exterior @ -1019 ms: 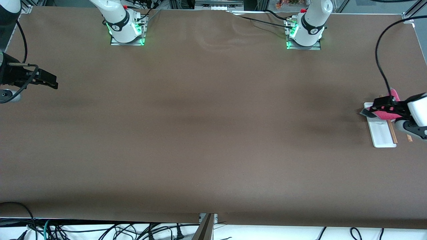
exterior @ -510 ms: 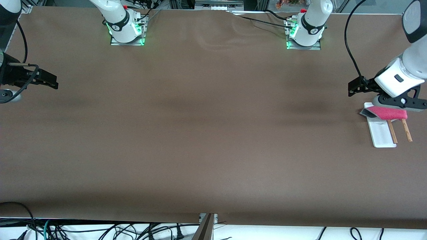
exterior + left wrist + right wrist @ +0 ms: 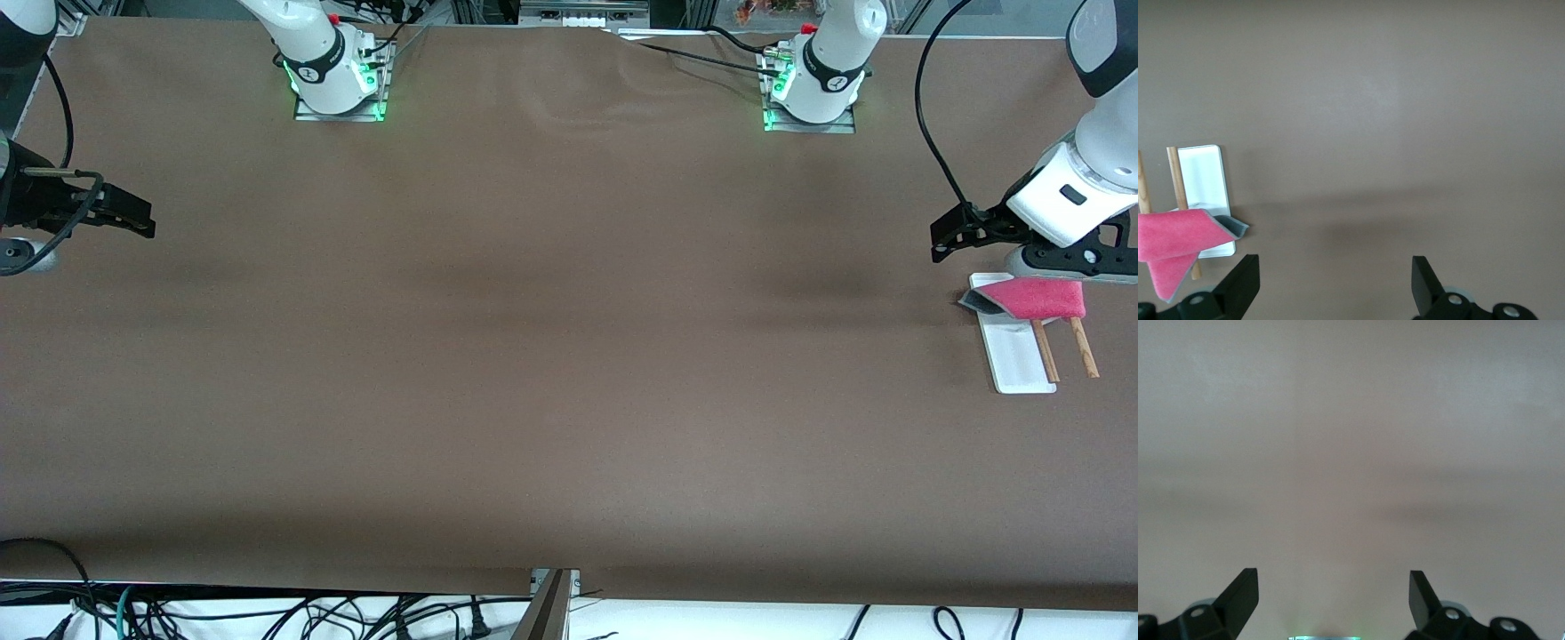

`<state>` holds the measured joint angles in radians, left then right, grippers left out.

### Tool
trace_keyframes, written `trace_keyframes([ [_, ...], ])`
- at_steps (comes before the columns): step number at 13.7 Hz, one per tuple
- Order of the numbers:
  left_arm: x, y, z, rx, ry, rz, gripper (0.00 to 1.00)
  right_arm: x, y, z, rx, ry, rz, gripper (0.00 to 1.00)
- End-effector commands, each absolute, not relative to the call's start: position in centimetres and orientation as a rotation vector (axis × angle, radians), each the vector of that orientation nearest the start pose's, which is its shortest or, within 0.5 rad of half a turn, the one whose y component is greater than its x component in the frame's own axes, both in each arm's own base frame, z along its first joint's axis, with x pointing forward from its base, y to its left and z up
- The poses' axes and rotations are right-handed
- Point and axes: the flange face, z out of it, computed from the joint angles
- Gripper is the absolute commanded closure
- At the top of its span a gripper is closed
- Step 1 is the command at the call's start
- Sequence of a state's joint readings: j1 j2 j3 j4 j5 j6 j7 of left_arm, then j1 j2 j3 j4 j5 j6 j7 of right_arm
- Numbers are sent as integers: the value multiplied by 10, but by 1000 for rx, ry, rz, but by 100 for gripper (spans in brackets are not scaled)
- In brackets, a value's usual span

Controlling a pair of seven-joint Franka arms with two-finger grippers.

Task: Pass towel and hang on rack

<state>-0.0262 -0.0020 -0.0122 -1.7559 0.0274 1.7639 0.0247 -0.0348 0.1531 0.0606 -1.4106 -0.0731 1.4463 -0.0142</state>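
Pink side up, the towel point(image 3: 1036, 299) hangs draped over the two wooden rods of the rack point(image 3: 1013, 351), at the left arm's end of the table point(image 3: 551, 356). A grey corner sticks out past the white base toward the table's middle. The cloth hides the rods where it crosses them, and the left wrist view cuts off part of the towel point(image 3: 1175, 243) and one rod of the rack point(image 3: 1201, 183).

The brown table around the rack is bare.

The left gripper point(image 3: 951, 238) hovers just beside the rack over the table, fingers spread wide and holding nothing, apart from the towel. The right gripper point(image 3: 133, 218) waits over the right arm's end of the table, fingers also spread and empty.
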Motion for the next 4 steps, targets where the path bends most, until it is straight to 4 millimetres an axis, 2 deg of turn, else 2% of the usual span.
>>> trace_keyframes([
  [1,553,-25,560,-3143,91,17,0,587,5,603,-3185,-70,173,0],
  [4,553,-26,561,-3135,100,19,0,587,6,604,-3185,-72,171,0],
])
